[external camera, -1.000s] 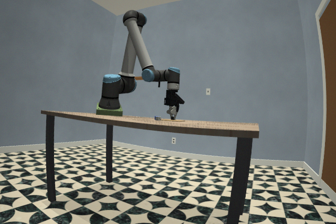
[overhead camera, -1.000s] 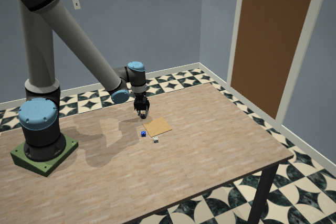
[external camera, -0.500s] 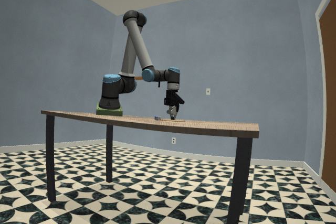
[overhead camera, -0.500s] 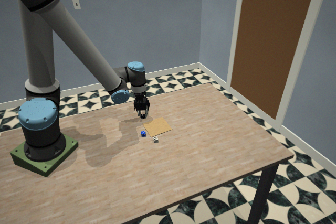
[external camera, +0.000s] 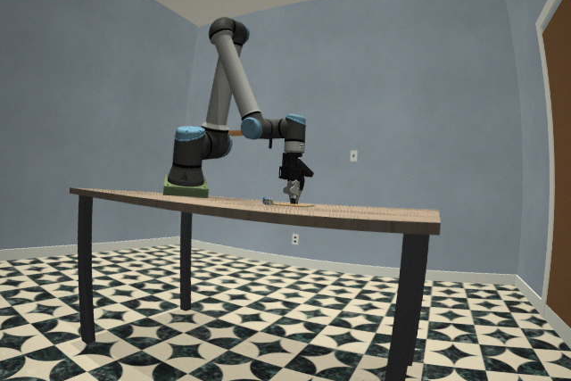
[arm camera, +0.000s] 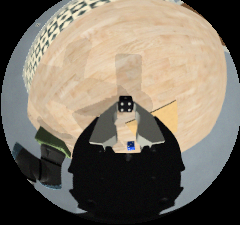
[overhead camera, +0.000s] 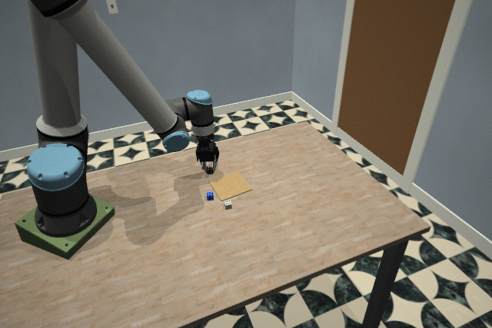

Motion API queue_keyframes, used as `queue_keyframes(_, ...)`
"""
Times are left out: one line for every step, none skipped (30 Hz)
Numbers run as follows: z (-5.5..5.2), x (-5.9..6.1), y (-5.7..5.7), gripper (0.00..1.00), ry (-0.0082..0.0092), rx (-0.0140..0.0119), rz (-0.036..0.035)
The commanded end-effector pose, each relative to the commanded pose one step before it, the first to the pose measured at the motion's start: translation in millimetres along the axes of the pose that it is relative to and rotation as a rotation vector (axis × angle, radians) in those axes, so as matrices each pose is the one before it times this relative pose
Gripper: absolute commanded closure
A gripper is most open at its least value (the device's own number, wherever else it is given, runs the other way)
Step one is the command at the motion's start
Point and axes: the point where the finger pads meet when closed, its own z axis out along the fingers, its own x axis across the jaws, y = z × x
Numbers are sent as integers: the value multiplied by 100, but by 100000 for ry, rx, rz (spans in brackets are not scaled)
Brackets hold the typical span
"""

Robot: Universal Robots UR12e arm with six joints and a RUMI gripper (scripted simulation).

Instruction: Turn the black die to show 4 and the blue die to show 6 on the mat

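Note:
My gripper (overhead camera: 209, 169) (external camera: 293, 200) (arm camera: 125, 102) points down and is shut on the black die (overhead camera: 209, 170) (arm camera: 125, 104), beyond the mat's back-left corner in the top view. Four pips show on the die's face toward the wrist camera. Whether it touches the table is unclear. The blue die (overhead camera: 210, 196) (external camera: 264, 200) (arm camera: 131, 145) sits on the table left of the tan mat (overhead camera: 236, 183) (arm camera: 170, 117). The white die (overhead camera: 227, 204) (external camera: 269, 202) sits just off the mat's near corner. The upper numbers of both are too small to read surely.
The wooden table (overhead camera: 301, 213) (external camera: 368, 215) carries the green robot base plate (overhead camera: 24, 229) (external camera: 186, 190) at its left side. The blue and white dice are close together near the mat's near-left edge. The arm's shadow falls left of the mat.

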Motion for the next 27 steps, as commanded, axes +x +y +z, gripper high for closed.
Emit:
queue_keyframes(-77,49,-22,94,104,50,8)
queue_keyframes(-78,0,0,94,0,0,0)
queue_keyframes(-140,0,0,94,0,0,0)
queue_keyframes(-212,-1,0,94,0,0,0)
queue_keyframes(-289,1,0,94,0,0,0)
queue_keyframes(-367,0,0,94,0,0,0)
queue_keyframes(-444,0,0,94,0,0,0)
queue_keyframes(-516,0,0,94,0,0,0)
queue_keyframes(-580,0,0,94,0,0,0)
queue_keyframes(-633,0,0,94,0,0,0)
queue_keyframes(-675,-1,0,94,0,0,0)
queue_keyframes(-704,0,0,94,0,0,0)
queue_keyframes(-717,0,0,94,0,0,0)
queue_keyframes(-713,0,0,94,0,0,0)
queue_keyframes(-693,0,0,94,0,0,0)
queue_keyframes(0,0,0,94,0,0,0)
queue_keyframes(0,0,0,94,0,0,0)
queue_keyframes(-655,0,0,94,0,0,0)
queue_keyframes(-602,0,0,94,0,0,0)
queue_keyframes(-533,0,0,94,0,0,0)
queue_keyframes(-452,0,0,94,0,0,0)
queue_keyframes(-363,0,0,94,0,0,0)
queue_keyframes(-270,0,0,94,0,0,0)
queue_keyframes(-180,0,0,94,0,0,0)
queue_keyframes(-101,0,0,94,0,0,0)
queue_keyframes(-40,0,0,94,0,0,0)
queue_keyframes(-6,0,0,94,0,0,0)
